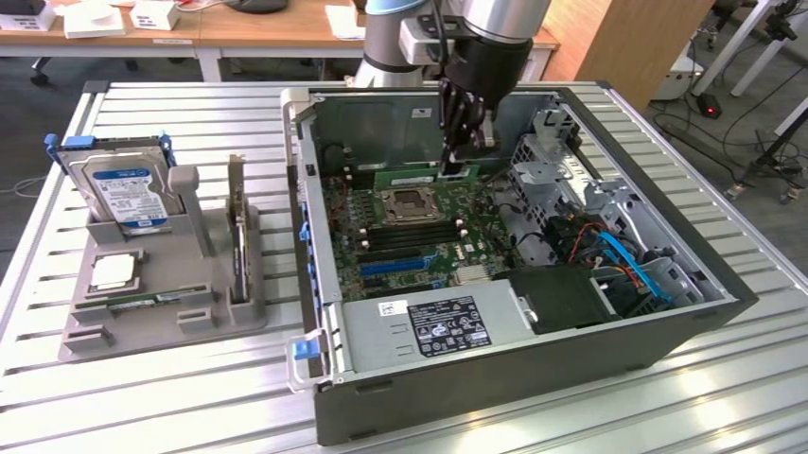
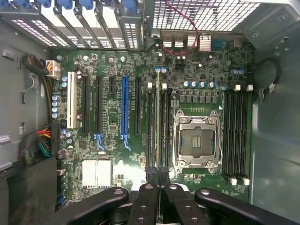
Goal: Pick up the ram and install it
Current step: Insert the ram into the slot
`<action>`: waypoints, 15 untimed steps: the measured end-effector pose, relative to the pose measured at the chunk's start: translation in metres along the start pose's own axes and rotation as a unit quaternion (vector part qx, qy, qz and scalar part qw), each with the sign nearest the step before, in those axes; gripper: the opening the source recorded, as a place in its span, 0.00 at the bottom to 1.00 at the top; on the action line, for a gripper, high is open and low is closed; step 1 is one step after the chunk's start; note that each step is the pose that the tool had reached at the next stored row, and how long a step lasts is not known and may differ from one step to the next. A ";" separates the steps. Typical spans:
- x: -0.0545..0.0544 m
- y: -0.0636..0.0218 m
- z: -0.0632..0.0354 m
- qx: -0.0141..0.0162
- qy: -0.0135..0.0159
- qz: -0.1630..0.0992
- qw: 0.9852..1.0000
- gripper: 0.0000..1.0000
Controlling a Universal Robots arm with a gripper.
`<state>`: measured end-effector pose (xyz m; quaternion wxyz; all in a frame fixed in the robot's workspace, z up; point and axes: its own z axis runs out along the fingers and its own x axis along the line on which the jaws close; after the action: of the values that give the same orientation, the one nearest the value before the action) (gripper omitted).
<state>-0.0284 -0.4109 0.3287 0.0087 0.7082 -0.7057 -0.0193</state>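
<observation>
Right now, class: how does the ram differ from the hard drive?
The ram is a thin green stick; the hard drive is a bulky, blue-labelled box. The ram is inside the computer case; the hard drive stands in a grey holder outside. The gripper holds the ram, not the hard drive. Both stand on edge.

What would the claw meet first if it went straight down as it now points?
The claw, shut on the ram, points at the memory slots beside the CPU socket; the ram would likely meet a slot first. The gap is unclear.
</observation>
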 end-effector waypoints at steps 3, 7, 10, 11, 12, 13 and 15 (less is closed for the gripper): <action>0.000 -0.0001 0.0019 0.000 0.000 0.000 1.000 0.11; 0.000 -0.0002 0.0042 0.000 0.000 0.002 1.000 0.11; 0.000 -0.0002 0.0056 0.000 0.000 0.006 1.000 0.11; 0.000 -0.0002 0.0060 0.000 0.000 0.009 1.000 0.11; 0.000 -0.0002 0.0062 0.000 0.000 0.012 1.000 0.11; 0.000 -0.0002 0.0062 0.000 0.000 0.012 1.000 0.11; 0.000 -0.0002 0.0062 0.000 0.000 0.012 1.000 0.11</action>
<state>-0.0284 -0.4110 0.3224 0.0087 0.6997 -0.7141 -0.0193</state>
